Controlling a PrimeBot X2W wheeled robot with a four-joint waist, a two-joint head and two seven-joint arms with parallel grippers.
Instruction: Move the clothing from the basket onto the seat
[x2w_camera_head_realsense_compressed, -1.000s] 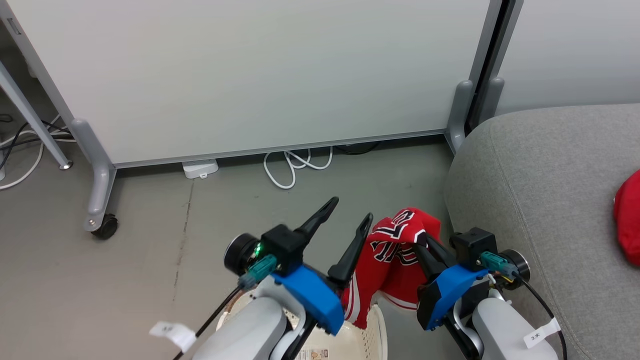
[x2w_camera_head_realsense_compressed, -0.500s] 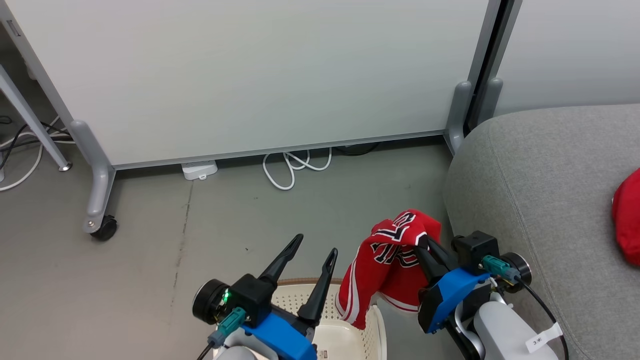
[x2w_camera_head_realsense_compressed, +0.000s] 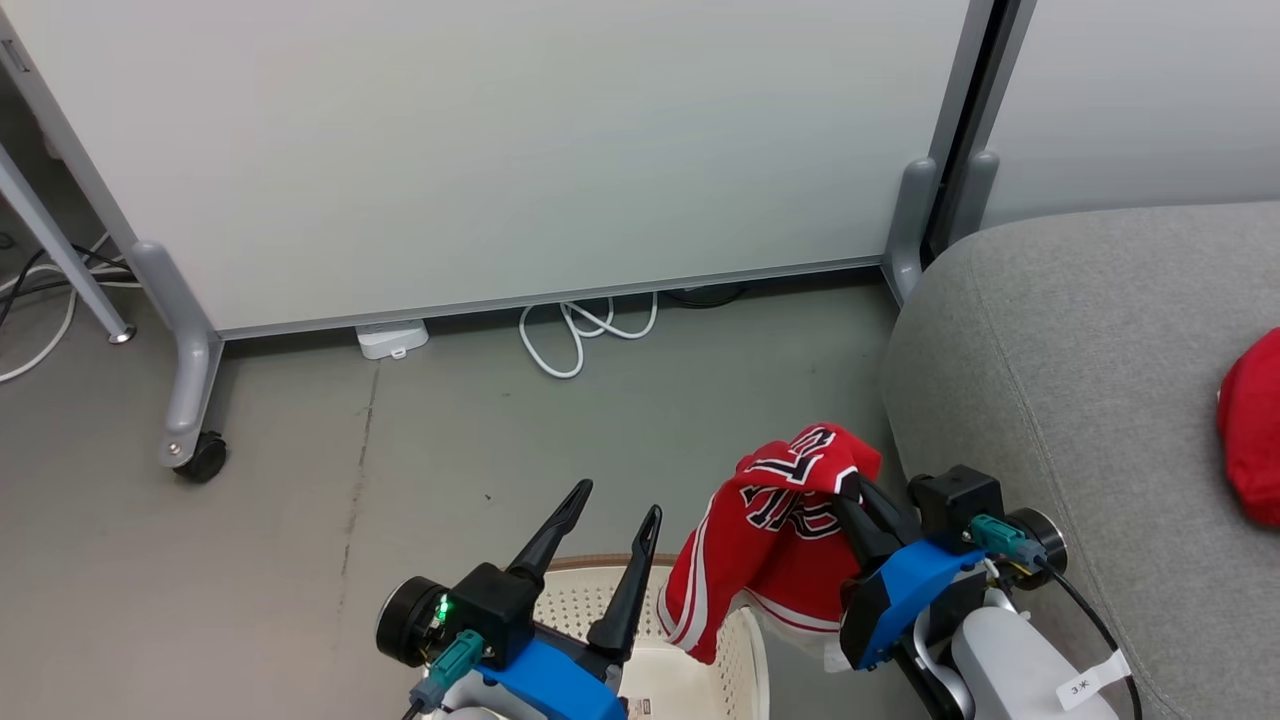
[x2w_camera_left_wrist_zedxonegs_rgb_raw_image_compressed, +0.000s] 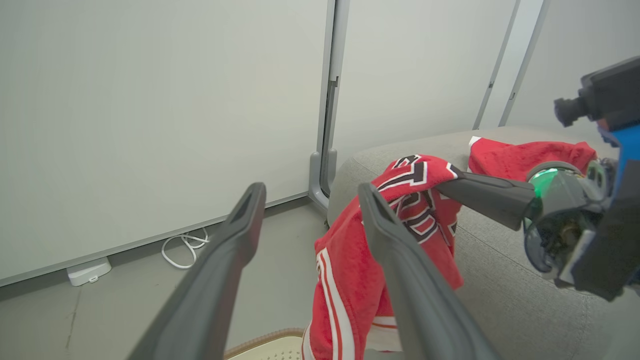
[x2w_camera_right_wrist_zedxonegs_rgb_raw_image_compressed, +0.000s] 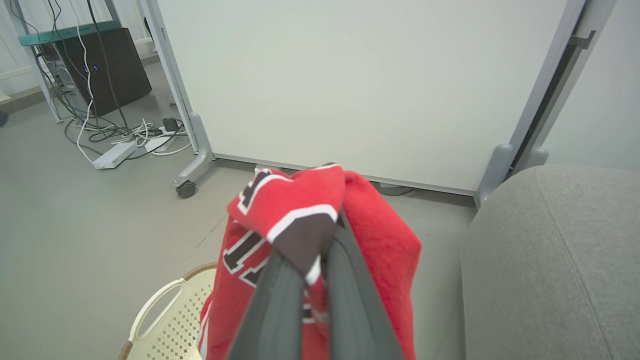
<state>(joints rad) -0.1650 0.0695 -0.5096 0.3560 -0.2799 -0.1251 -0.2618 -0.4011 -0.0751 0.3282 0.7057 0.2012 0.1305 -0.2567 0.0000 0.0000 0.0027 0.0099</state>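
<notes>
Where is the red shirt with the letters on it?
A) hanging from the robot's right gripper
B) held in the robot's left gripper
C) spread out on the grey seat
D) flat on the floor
A: the right gripper is shut on the lettered garment, which hangs from it down by the basket, while the left gripper stands open and empty.

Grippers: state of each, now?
Left gripper: open, holding nothing.
Right gripper: shut on the lettered garment.
</notes>
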